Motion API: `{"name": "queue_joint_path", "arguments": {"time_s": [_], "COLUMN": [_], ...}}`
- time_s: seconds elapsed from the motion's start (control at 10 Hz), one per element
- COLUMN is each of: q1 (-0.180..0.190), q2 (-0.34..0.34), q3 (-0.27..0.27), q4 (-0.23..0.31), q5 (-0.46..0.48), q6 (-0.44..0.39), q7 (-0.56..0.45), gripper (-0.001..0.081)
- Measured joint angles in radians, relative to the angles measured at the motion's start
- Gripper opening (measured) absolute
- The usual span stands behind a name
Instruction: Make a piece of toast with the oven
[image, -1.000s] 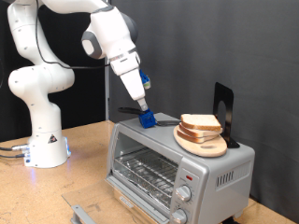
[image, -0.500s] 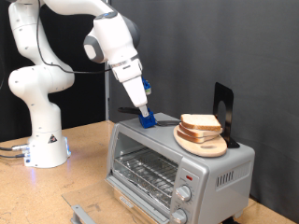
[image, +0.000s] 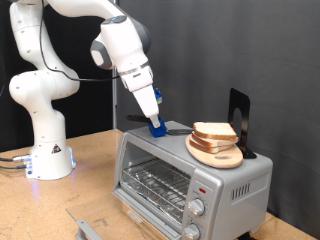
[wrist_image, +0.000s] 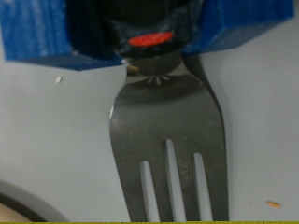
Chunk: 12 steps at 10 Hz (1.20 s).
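Oven (image: 190, 178) sits on table (image: 95, 150), door open. Toast (image: 214, 131) on wooden plate (image: 215, 155) atop it, well right of pincer (image: 156, 126). Pincer down on oven top, clenched on fork (wrist_image: 168, 131).

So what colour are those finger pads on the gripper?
Light grey fingers on the gripper, clearest in the exterior view.

arm (image: 45, 90): glossy white rounded links | grey joints | hand (image: 156, 125): light grey fingers
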Motion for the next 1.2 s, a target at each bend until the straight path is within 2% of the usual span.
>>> {"name": "queue_joint_path", "arguments": {"time_s": [0.6, 1.2], "q1": [0.025, 0.026], "q2": [0.002, 0.030], "q3": [0.003, 0.018], "q4": [-0.010, -0.015], "q5": [0.013, 0.015], "q6": [0.000, 0.024], "q7": [-0.001, 0.003], "gripper": [0.0682, 0.0682]}}
